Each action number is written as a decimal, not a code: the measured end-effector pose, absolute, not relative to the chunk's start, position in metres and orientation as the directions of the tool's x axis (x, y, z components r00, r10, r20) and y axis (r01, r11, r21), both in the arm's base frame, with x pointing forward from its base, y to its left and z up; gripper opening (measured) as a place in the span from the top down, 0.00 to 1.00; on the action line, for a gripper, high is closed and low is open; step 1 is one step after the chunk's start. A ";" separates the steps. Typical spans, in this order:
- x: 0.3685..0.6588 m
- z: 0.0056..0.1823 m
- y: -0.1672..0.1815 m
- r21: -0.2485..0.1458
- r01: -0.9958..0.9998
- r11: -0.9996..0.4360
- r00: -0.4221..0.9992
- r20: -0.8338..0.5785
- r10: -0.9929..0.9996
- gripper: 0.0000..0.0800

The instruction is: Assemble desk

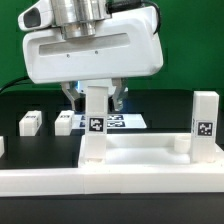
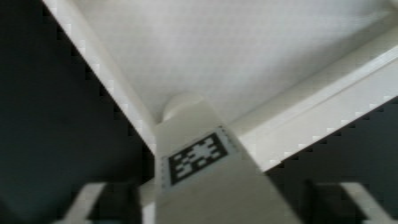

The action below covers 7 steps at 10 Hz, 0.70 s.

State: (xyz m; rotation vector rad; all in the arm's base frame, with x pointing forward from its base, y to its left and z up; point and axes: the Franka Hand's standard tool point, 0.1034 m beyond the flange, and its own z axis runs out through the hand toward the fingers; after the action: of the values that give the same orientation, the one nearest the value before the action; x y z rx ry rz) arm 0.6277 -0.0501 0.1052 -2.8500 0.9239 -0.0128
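We see the two-finger gripper [image 1: 95, 104] astride the short square white plastic leg [image 1: 93, 128] with its black-and-white tag. The jaws are part-open, not clamped, and the wrist view shows dark gaps on both sides. The leg stands upright on the wide white rimmed desk panel [image 1: 140, 158], at its corner on the exterior view's left. Its long axis is vertical, right between the fingers, so we judge the next move is a plain squeeze.
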 end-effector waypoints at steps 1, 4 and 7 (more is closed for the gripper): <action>0.626 0.104 -0.052 -0.131 -0.667 -0.733 0.743 -0.054 -0.667 0.63; 0.626 0.104 -0.052 -0.120 -0.790 -0.601 0.611 -0.077 -0.788 0.63; 0.628 0.103 -0.045 -0.088 -0.974 -0.207 0.218 -0.134 -0.967 0.64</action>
State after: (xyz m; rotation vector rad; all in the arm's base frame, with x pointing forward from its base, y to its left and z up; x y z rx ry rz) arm 0.6282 -0.0450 0.1027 -2.3277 1.8732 0.0743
